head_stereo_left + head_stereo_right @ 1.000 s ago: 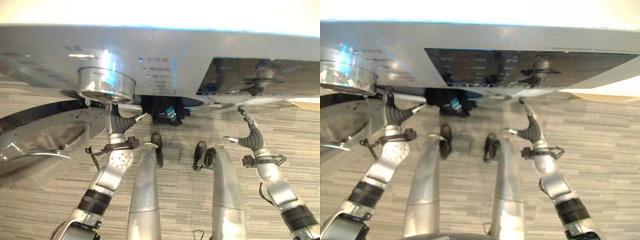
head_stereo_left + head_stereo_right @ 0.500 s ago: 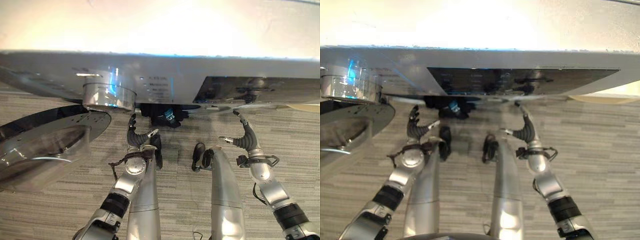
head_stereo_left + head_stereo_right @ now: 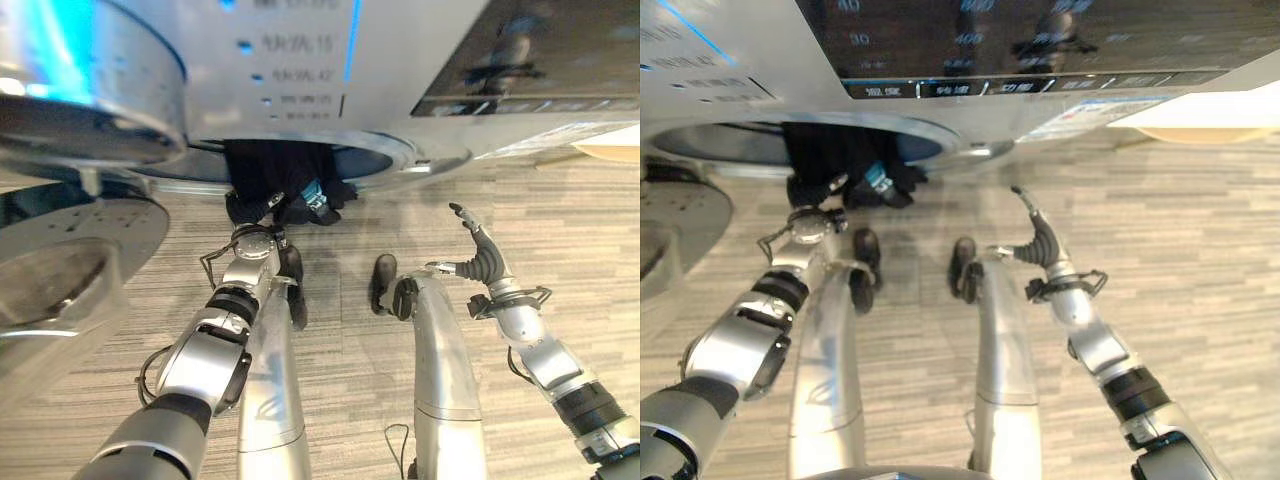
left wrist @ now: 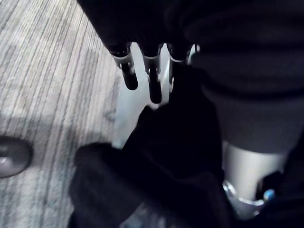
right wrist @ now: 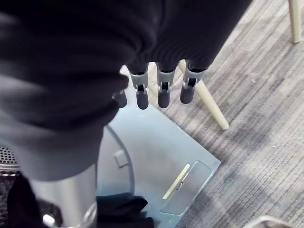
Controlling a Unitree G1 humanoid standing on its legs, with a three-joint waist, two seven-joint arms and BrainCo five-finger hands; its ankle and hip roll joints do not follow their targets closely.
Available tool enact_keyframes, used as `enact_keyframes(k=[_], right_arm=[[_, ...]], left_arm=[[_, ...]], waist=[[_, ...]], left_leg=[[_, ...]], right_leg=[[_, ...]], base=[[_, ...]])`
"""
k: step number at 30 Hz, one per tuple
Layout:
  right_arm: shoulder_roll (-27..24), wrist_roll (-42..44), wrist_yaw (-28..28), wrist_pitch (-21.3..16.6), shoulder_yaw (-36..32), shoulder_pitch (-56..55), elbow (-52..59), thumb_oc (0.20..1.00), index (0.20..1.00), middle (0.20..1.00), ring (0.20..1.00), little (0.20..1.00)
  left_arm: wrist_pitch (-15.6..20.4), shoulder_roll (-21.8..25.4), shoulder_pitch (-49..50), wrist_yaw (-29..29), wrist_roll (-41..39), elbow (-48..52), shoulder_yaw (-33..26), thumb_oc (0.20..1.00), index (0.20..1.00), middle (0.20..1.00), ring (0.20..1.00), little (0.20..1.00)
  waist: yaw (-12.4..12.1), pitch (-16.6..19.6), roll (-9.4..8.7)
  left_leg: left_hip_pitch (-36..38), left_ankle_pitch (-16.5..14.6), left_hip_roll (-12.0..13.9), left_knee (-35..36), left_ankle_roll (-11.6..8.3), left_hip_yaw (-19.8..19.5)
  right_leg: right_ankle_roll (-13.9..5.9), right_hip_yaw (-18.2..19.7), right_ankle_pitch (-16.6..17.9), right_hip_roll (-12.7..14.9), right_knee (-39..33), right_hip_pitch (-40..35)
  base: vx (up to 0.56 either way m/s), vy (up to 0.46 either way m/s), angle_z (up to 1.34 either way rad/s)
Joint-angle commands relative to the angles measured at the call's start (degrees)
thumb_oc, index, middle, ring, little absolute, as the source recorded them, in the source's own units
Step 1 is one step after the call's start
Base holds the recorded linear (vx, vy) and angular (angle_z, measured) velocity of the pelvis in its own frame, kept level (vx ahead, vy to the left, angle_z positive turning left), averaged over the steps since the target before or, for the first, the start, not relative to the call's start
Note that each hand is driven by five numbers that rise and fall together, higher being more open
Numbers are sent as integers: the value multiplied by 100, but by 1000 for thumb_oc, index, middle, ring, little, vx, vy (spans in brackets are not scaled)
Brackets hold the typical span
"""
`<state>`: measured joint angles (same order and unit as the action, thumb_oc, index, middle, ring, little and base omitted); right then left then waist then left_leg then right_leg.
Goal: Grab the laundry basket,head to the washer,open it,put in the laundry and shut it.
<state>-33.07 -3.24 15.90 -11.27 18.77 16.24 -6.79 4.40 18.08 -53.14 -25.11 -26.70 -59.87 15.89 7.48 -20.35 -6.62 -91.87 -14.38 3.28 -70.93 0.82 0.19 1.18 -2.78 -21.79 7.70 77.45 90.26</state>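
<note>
Since a second ago the left hand (image 3: 262, 214) has come up to the dark laundry (image 3: 283, 185) hanging out of the washer (image 3: 300, 90) opening, fingers (image 4: 152, 85) straight against the cloth. Right hand (image 3: 478, 258) hovers open, right of the opening.

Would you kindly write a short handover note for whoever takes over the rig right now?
Left hand: at the dark laundry hanging out of the washer opening; fingers straight against the cloth, so open.
Right hand: open, free in the air in front of the washer, holding nothing.
Door: swung open on the robot's left.
Done: washer reached and opened, laundry partly in.
Left: push the hanging laundry fully into the drum, then shut the door.
</note>
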Motion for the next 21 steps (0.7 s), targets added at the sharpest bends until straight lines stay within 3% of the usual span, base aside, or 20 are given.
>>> enact_keyframes(k=[1, 5, 9, 10, 14, 21], right_arm=[[-161, 309, -48, -284, -62, -129, 699, 1000, 1000, 1000, 1000, 1000], [-197, 376, -69, -181, -27, 220, 741, 1000, 1000, 1000, 1000, 1000], [-170, 339, -122, -173, -60, 267, 763, 1000, 1000, 1000, 1000, 1000], [-176, 311, -112, -179, -65, 261, 765, 1000, 1000, 1000, 1000, 1000], [-194, 216, -81, -190, -68, 178, 778, 1000, 1000, 1000, 1000, 1000], [-122, 39, 44, -161, -214, -31, 652, 1000, 1000, 1000, 1000, 1000]], left_arm=[[-162, -537, -130, 314, 34, -445, 158, 1000, 1000, 1000, 1000, 1000], [-166, -614, -294, 916, -508, -107, 443, 1000, 1000, 1000, 1000, 1000], [-145, -597, -398, 1003, -220, 274, 733, 1000, 1000, 1000, 1000, 1000], [-93, -594, -438, 904, -218, 330, 704, 200, 200, 200, 200, 200], [111, -555, -418, 659, -528, 623, 528, 200, 200, 200, 200, 200], [647, -253, 70, 345, -1209, 1991, 184, 200, 200, 200, 200, 200]], waist=[[46, -144, 180], [76, -287, 164], [90, -229, 191], [87, -198, 196], [77, -116, 219], [-2, 112, 319]], left_leg=[[191, -395, 44, -34, 227, -471], [191, -317, 18, 146, 266, -450], [191, -264, -16, 207, 232, -445], [191, -251, -22, 241, 220, -453], [191, -237, -35, 265, 197, -455], [191, -253, -66, 220, 169, -440]], right_leg=[[-107, -45, 664, -28, -901, -340], [-140, 23, 817, -106, -1099, -323], [-129, 31, 846, -134, -1146, -298], [-130, 32, 853, -142, -1165, -294], [-128, 18, 857, -151, -1175, -274], [-122, -9, 804, -126, -1093, -269]], base=[[-29, 9, 3], [-66, 29, -4], [-11, -9, -3], [0, -22, 5], [0, 0, 0], [2, -2, 2]])
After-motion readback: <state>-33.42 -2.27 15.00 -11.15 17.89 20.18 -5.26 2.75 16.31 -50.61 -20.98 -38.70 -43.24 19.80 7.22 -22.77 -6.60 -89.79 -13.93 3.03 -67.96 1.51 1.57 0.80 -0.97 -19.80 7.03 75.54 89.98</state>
